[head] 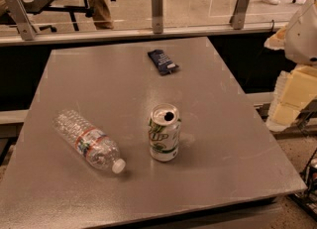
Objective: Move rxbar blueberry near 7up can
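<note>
The rxbar blueberry [162,61] is a small dark navy bar lying flat near the far edge of the grey table [233,139]. The 7up can [164,132] stands upright near the table's front middle, silver-white with green lettering and a dark drinking hole on top. The bar lies well behind the can, apart from it. My gripper [293,99] shows as cream-coloured parts under a white arm shell [303,29] at the right edge of the view, off the table's right side, far from both things and holding nothing that I can see.
A clear plastic water bottle [88,142] with a red-striped label lies on its side left of the can, cap toward the front. A rail with metal posts [157,10] runs behind the table. The table's right edge drops to the floor.
</note>
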{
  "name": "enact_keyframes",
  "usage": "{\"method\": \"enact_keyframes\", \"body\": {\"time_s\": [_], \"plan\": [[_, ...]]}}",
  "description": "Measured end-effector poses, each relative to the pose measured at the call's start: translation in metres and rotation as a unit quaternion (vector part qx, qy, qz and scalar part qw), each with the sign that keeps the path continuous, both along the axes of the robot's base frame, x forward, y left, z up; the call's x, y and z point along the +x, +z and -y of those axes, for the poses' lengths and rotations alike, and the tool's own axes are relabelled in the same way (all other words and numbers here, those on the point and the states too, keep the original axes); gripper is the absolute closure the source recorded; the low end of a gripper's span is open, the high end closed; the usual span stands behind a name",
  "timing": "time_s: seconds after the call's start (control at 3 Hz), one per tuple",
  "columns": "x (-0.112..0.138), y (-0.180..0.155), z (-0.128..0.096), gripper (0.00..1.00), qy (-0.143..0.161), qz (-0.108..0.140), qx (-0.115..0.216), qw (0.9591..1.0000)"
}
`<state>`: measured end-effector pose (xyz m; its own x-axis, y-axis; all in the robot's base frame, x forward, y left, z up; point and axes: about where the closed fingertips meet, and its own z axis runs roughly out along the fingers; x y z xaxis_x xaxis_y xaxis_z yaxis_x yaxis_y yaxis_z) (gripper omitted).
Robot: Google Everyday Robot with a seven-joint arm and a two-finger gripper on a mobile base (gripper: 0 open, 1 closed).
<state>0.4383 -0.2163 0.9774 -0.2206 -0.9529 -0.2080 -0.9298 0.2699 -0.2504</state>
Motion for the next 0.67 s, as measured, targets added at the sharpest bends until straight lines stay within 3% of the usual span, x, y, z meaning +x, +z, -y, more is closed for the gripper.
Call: {"method": "enact_keyframes", "body": {"time_s": [0.67], "plan": [[0.043, 0.007, -0.024, 0.0, -0.001, 0.009, 0.019, 0.9998]]}}
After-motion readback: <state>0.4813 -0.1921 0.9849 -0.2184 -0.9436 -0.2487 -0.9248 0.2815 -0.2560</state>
